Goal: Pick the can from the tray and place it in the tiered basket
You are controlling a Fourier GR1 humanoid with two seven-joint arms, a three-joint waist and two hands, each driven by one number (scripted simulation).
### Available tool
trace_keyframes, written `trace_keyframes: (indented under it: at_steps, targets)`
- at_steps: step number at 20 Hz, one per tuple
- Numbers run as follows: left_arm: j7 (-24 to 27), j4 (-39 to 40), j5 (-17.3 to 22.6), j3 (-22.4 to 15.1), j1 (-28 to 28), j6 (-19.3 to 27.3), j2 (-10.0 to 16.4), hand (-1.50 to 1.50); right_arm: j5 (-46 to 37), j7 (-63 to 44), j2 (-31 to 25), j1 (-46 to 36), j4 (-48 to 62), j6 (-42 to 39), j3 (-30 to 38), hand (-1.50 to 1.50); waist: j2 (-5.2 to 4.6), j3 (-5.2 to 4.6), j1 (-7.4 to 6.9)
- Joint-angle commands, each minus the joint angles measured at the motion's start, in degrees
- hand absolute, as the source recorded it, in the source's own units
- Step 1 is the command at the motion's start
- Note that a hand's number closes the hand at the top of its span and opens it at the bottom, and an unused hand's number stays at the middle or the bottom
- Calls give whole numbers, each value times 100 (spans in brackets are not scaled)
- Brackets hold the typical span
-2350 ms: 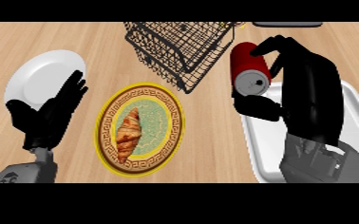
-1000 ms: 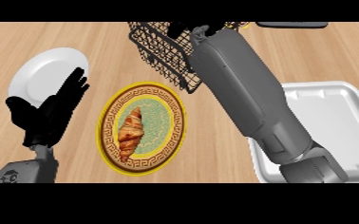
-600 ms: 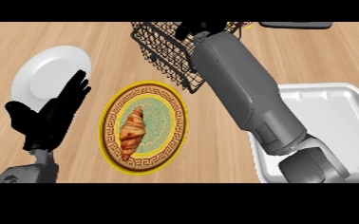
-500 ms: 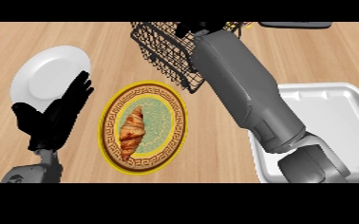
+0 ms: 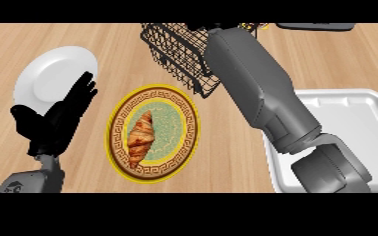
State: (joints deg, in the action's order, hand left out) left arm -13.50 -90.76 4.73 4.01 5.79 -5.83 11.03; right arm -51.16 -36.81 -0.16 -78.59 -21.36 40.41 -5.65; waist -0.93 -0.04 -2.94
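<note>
Right robot hand (image 5: 204, 27) has swung from the tray (image 5: 347, 105) into the tiered basket (image 5: 173, 50); its grip and the can are hidden, so I cannot tell its state. Placing is in hand, and the next move calls for release. Left robot hand (image 5: 59, 115) rests spread at lower left.

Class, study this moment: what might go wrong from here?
The right forearm reaches over the tiered basket, so drawing back might snag its wire rim or tip it. The can is hidden, so its seating cannot be checked. A tipped basket might strike the croissant plate beside it.

We see black wire tiered basket (image 5: 177, 55) at surface's far edge, white tray (image 5: 345, 111) at right edge; can hidden.
</note>
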Motion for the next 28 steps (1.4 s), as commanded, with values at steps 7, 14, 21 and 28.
trace_keyframes:
  at_steps: [7,14,21,28]
  targets:
    - [-39,83,-182,-200,61,132,-226,0,793,432,16,-39,35,1048,326,-150,5,2,-85]
    - [123,165,-16,87,-38,-36,-13,0,1649,1283,15,60,-686,1562,1233,-150,17,8,66]
    - [-163,139,112,284,93,35,50,0,2177,1880,-95,689,-1798,1951,1578,-150,96,9,295]
    - [293,282,-78,308,-286,60,8,0,1908,1161,-729,1448,-3080,1692,1543,-150,169,1,472]
